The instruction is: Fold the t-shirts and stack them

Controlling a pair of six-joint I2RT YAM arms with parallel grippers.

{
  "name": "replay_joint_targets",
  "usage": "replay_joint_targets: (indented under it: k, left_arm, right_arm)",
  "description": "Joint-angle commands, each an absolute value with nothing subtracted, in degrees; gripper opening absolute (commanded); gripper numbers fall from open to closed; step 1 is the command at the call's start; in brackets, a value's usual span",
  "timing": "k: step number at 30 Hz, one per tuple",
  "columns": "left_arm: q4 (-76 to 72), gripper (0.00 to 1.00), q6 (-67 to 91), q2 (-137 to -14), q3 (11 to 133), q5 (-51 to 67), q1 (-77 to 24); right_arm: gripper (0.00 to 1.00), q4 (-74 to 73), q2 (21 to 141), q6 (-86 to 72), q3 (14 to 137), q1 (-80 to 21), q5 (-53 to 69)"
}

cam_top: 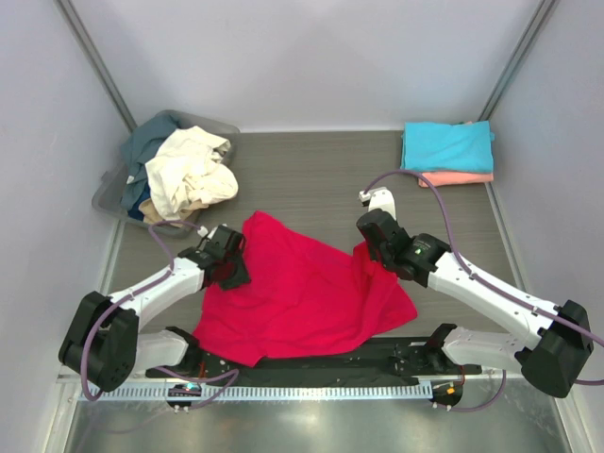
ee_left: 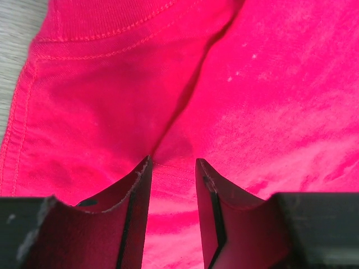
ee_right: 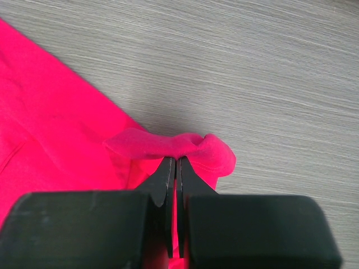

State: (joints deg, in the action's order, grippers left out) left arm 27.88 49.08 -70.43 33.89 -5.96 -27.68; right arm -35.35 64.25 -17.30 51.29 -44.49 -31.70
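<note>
The crimson red t-shirt (cam_top: 302, 293) lies spread and rumpled on the table between both arms. At its left edge, my left gripper (cam_top: 232, 266) presses down on the cloth; in the left wrist view my left gripper (ee_left: 174, 162) has its jaws apart, straddling a crease of the red t-shirt (ee_left: 112, 84) near a stitched hem. Over at the shirt's right edge, my right gripper (cam_top: 371, 247) is shut on a bunched fold. The right wrist view shows my right gripper (ee_right: 176, 158) pinching that curled hem of the red t-shirt (ee_right: 50, 129) well above the table.
A folded turquoise t-shirt (cam_top: 448, 146) sits on a folded salmon pink one (cam_top: 462, 177) at the back right. A grey tub (cam_top: 113, 193) at the back left holds a crumpled cream t-shirt (cam_top: 193, 170) and a slate blue one (cam_top: 151, 142). Walls close in both sides.
</note>
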Motion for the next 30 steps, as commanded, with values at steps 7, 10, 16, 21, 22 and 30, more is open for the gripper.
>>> replay_joint_targets:
  k: [7, 10, 16, 21, 22, 30]
  left_arm:
    - [26.5, 0.35, 48.9, -71.3, 33.5, -6.4, -28.5]
    - [27.0, 0.35, 48.8, -70.5, 33.7, -7.2, -28.6]
    - [28.4, 0.39, 48.2, -70.9, 34.1, -9.0, -28.7]
    - [28.3, 0.2, 48.3, -70.8, 33.8, -8.8, -28.7]
    - [28.4, 0.15, 48.3, -70.5, 33.8, -8.7, -28.7]
    - [32.2, 0.0, 47.9, -66.2, 37.5, -7.4, -28.8]
  right_arm:
    - [0.01, -33.0, 62.2, -17.3, 50.9, -44.0, -31.7]
    - [0.01, -33.1, 62.1, -17.2, 50.7, -43.9, -31.4]
    - [0.01, -33.0, 61.9, -17.3, 50.6, -43.9, -30.9]
    - [0.01, -33.0, 62.0, -17.3, 50.5, -43.9, -30.9]
    - [0.01, -33.1, 62.0, -17.3, 50.5, -43.8, -31.0]
    - [0.01, -33.2, 61.0, -17.8, 50.5, -43.8, -31.2]
